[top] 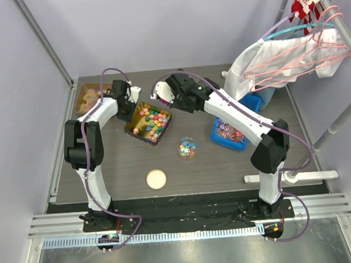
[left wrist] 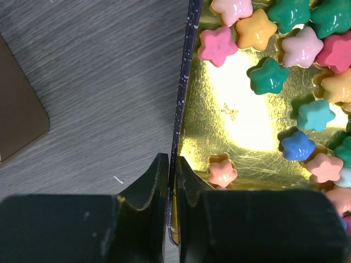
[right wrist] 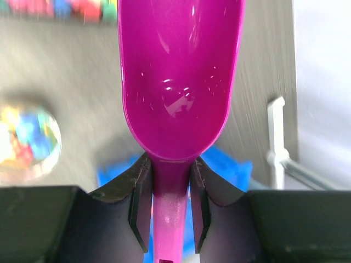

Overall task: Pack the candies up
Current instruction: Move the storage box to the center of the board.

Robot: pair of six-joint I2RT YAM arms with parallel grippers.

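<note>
Left gripper (left wrist: pixel 171 164) first: its two dark fingers are pinched tight on the thin upright wall of the gold tray (left wrist: pixel 184 82), one finger outside over the table (left wrist: pixel 93 76), one inside on the shiny floor. Right beside the inner finger sits a pale pink star, and ahead of it the candies (left wrist: pixel 269 75) spread across the tray, glossy stars in green, pink, orange, blue and teal, thickest at the far end from the fingers. Over to the right gripper (right wrist: pixel 171 164): fingers closed on the neck of a magenta scoop (right wrist: pixel 178 82), whose bowl points straight out ahead of them, hollow side facing the wrist camera. Below and left of the scoop a clear cup (right wrist: pixel 24 142) shows as a blur of mixed colours, well apart from the bowl; a blue bin (right wrist: pixel 230 170) lies under the fingers. From the top view the scoop hangs just past the tray's far corner, and a round lid (top: pixel 156 179) lies well back toward the arm bases. Beyond the left gripper, a brown tray (top: pixel 89 98) holds orange-pale pieces too small to make out.
</note>
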